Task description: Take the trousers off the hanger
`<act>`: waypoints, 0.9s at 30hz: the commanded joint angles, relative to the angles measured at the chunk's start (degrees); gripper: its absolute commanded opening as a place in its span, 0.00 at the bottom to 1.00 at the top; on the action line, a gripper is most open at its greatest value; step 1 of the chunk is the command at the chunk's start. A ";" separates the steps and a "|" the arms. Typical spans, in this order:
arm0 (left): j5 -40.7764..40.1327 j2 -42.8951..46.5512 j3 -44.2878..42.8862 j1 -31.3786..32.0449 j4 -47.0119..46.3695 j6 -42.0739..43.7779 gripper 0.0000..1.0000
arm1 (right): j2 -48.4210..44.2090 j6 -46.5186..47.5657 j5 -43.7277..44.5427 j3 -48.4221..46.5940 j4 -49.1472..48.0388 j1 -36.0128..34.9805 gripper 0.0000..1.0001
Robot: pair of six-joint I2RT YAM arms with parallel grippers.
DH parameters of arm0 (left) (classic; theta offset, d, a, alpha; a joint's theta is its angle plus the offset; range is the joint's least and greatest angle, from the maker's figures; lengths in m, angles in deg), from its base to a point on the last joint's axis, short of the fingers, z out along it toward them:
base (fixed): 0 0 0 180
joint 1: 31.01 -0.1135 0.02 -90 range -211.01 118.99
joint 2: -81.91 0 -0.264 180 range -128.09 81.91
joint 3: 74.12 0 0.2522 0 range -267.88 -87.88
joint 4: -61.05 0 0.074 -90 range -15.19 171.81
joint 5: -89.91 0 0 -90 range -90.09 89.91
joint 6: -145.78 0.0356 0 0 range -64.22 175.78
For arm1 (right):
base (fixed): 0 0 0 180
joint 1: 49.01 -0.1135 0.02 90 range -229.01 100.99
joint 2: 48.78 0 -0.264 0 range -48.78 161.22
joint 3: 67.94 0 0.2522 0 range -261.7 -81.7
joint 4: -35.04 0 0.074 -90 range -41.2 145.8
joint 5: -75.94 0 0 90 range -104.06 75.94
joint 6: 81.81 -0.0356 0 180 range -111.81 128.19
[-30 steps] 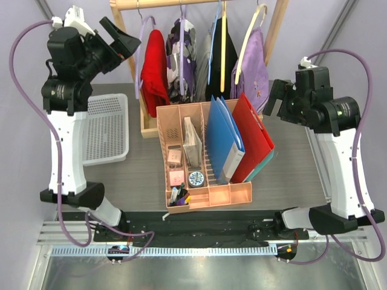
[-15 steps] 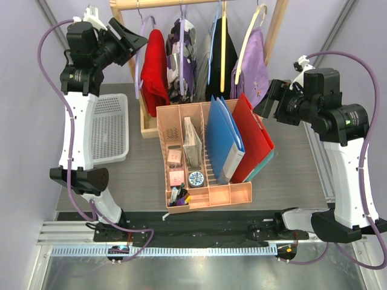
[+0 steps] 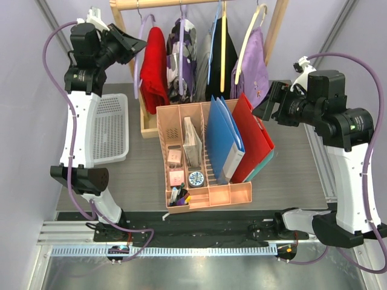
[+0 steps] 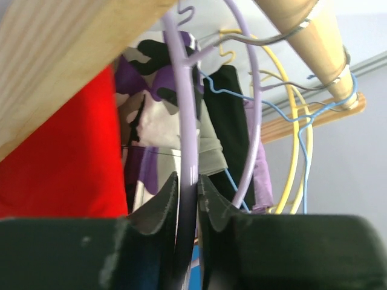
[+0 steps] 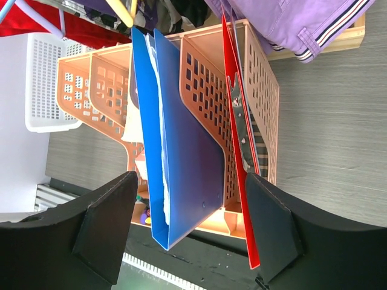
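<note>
Left gripper (image 4: pixel 187 190) is pressed together on the thin stem of the lavender hanger (image 4: pixel 188 121), just under its hook, with the plastic pinched between my two dark fingers (image 4: pixel 162 199). The red trousers (image 3: pixel 154 66) hang from that hanger at the left end of the wooden rail (image 3: pixel 181 3), draped just beside my wrist.

As I judge it, the step in hand is taking hold of the hanger to turn and steady it on the rail. The stem is slim and slick, so I should keep the pinch square and turn the hanger with its hook still on the rail. That way the hanger will not swivel in my grip or drag its hook along the wood.

Room is tight. A broad wooden beam (image 4: pixel 60 60) of the rack crowds my upper left. On the other side the patterned garment (image 3: pixel 181 54) touches the trousers, and the yellow hanger (image 4: pixel 296 151) and light blue hanger (image 4: pixel 304 175) sit further along the rail. The open way out looks to be toward me and left, over the white basket (image 3: pixel 109 130).

My right gripper (image 5: pixel 190 181) is spread wide and holds nothing. It hovers above the peach desk organiser (image 3: pixel 181 115) with its upright blue folder (image 5: pixel 181 151) and red folder (image 5: pixel 233 121), well apart from the trousers.
</note>
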 commanded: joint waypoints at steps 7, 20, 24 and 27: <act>-0.82 -0.02 -1.13 -0.16 -3.78 1.35 0.00 | -1.67 2.53 -1.52 0.76 -0.53 -0.24 0.78; -0.22 6.05 12.31 0.10 -26.52 11.80 0.00 | 0.96 3.76 -6.08 0.85 -0.27 -0.24 0.79; 2.59 7.28 18.72 0.10 -43.27 11.02 0.00 | -0.79 4.11 -6.18 4.10 -0.71 -1.11 0.79; 2.95 6.93 22.07 0.02 -49.03 10.93 0.00 | -1.32 3.85 -6.35 4.54 -1.32 -2.52 0.79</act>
